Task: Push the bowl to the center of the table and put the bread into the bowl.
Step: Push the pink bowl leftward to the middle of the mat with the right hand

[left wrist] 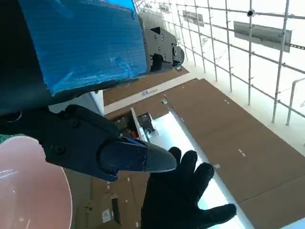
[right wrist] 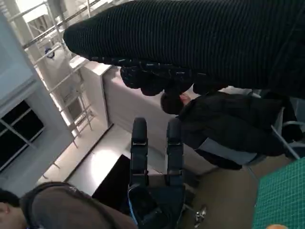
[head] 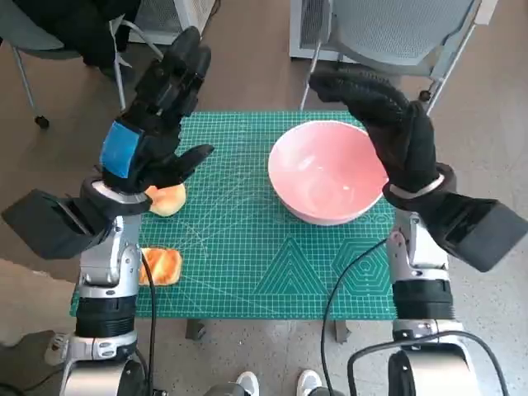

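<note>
A pink bowl (head: 326, 172) sits on the green mat (head: 247, 247), right of the middle, and nothing lies inside it. Two pieces of bread lie at the mat's left side: a round bun (head: 167, 199) and a toasted piece (head: 160, 266) nearer the front edge. My left hand (head: 161, 115) is raised above the mat's left part, fingers spread, holding nothing. My right hand (head: 388, 120) is lifted above the bowl's right rim, fingers held together and curled forward. The bowl's rim (left wrist: 28, 186) shows in the left wrist view, along with the right hand (left wrist: 183, 200).
Chairs stand beyond the table at the back left (head: 49, 33) and back right (head: 396, 33). A person (right wrist: 224, 129) in dark clothing sits nearby in the right wrist view. Cables (head: 342, 289) hang at the table's front edge.
</note>
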`<state>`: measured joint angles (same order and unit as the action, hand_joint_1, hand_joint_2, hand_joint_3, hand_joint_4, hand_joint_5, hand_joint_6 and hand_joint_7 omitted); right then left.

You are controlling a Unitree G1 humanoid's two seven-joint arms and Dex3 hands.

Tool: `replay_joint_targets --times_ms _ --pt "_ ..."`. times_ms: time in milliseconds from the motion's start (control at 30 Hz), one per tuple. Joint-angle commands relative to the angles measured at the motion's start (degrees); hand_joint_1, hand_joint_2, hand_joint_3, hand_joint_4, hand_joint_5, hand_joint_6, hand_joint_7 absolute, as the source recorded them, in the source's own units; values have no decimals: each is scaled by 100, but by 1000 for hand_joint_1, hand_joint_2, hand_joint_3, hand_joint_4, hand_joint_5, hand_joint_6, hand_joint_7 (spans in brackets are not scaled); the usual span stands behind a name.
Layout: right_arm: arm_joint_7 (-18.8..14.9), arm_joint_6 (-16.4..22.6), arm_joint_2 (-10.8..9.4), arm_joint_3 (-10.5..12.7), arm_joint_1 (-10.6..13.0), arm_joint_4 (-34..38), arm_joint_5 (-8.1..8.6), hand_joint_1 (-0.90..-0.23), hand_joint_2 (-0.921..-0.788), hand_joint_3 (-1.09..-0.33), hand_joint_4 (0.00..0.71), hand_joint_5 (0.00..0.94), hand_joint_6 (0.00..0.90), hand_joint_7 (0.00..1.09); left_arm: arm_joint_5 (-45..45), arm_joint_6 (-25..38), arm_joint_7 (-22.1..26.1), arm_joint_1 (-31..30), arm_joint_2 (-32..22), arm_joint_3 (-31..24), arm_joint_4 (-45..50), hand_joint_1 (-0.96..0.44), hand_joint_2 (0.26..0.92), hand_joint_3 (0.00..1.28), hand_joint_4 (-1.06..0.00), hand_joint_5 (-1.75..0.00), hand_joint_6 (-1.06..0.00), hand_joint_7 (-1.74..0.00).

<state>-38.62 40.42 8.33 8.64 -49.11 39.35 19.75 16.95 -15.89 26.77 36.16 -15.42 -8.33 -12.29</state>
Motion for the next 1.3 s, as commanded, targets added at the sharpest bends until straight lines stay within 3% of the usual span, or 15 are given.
replay_joint_targets --times_ms 33,400,533,700,1000,1300 --pt "186 125 160 258 -210 489 3 -818 -921 -847 -1 -1 22 12 -77 -58 -39 4 -34 -14 47 -667 921 229 -61 -2 -173 -117" --pt "731 412 521 727 -735 1869 -130 -781 -921 -865 -1 -1 47 28 -84 -44 -56 -31 -18 -22 71 -682 921 228 -61 -2 -175 -114" --pt "925 312 684 820 -899 2343 -224 -778 -921 -876 -1 -1 45 28 -89 -39 -65 -47 -23 -30 76 -684 921 229 -61 -1 -175 -112" --pt "1031 -10 811 961 -1032 2772 -212 -763 -921 -916 -1 -1 35 25 -86 -32 -78 -57 -20 -44 61 -684 921 230 -60 -1 -175 -111" --pt "1233 -498 916 1078 -1094 3153 -288 -750 -921 -981 -1 -1 13 17 -76 -2 -86 -84 -20 -52 101 -684 921 229 -61 -1 -177 -109" --pt "1518 -922 953 1079 -1031 3363 -407 -748 -921 -988 -1 -1 5 14 -87 1 -87 -111 -39 -60 102 -686 921 230 -58 0 -179 -106"
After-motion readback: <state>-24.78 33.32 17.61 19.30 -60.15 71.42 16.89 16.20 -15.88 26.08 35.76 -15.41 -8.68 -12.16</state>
